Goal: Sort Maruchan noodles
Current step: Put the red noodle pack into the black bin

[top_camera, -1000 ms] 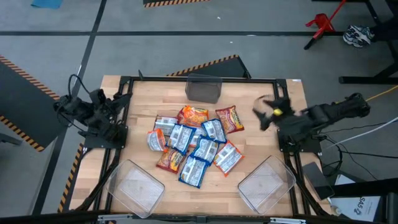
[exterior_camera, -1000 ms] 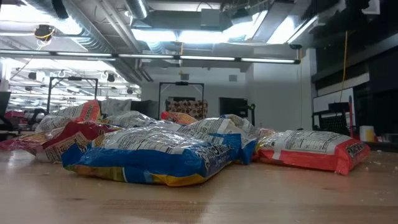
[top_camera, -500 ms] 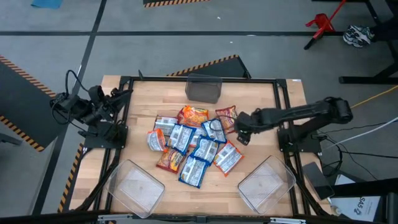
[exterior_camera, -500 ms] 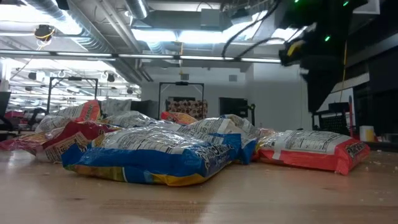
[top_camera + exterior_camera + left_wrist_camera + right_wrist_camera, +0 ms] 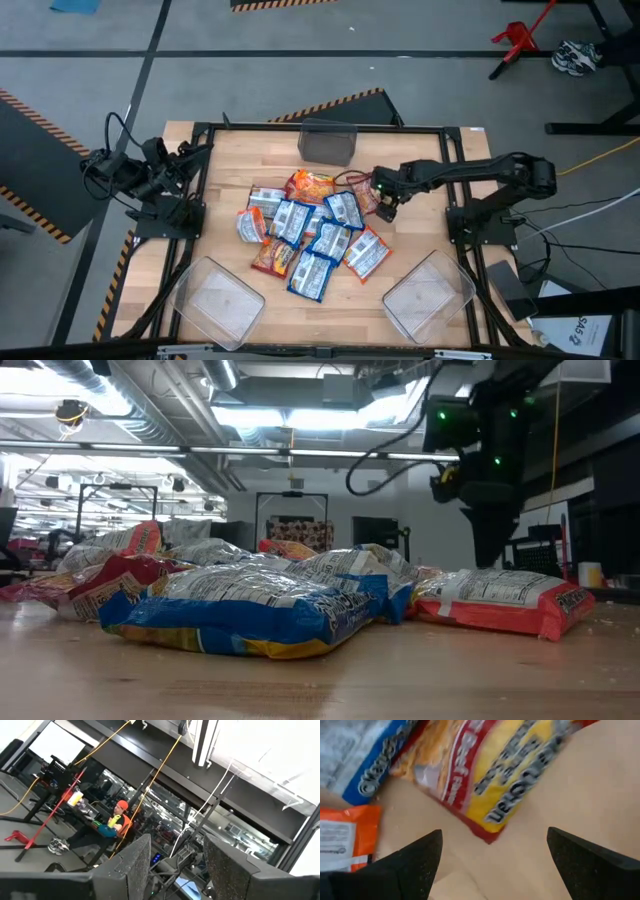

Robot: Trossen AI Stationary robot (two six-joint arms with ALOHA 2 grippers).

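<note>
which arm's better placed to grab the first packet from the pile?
Right. Its gripper hangs over the pile's right edge, jaws open astride a red-and-yellow packet. The left gripper sits folded at the table's left edge, pointing away from the pile.

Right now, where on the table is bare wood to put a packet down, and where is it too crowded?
Bare wood shows left of the noodle pile, toward the left arm's base, and between the two clear bins at the near edge. The right side beyond the right gripper is bare too. The table's middle is crowded with overlapping packets, up to the dark bin.
</note>
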